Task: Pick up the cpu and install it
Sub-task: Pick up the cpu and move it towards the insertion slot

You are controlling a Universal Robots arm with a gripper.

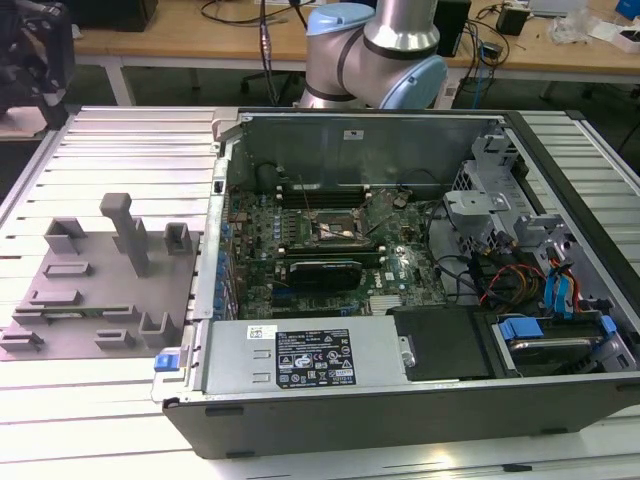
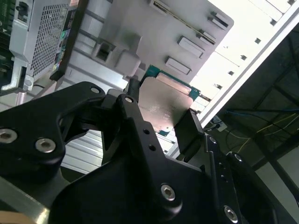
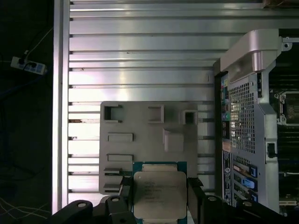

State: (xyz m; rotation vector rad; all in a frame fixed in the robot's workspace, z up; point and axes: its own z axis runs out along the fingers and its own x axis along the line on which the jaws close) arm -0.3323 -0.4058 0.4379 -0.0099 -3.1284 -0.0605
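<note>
The black two-fingered gripper (image 3: 159, 185) is clamped on the cpu (image 3: 159, 199), a small flat square chip with a pale silver metal top and a green rim. In both wrist views its two black fingers (image 3: 193, 196) press on opposite edges of the chip, which sits squarely between them with its metal top facing the first wrist camera. In the second wrist view the cpu (image 2: 166, 100) again sits between the fingertips of the gripper (image 2: 161, 110).

Well below the gripper lies a large flat grey plastic plate (image 3: 140, 135) with upright blocks, resting on a ribbed silver aluminium table (image 3: 140, 46). To one side of the gripper, also below it, stands the open dark metal computer case (image 3: 250, 116). Its green motherboard (image 1: 300, 240) with a square socket (image 1: 335, 232) is exposed in the exterior view.
</note>
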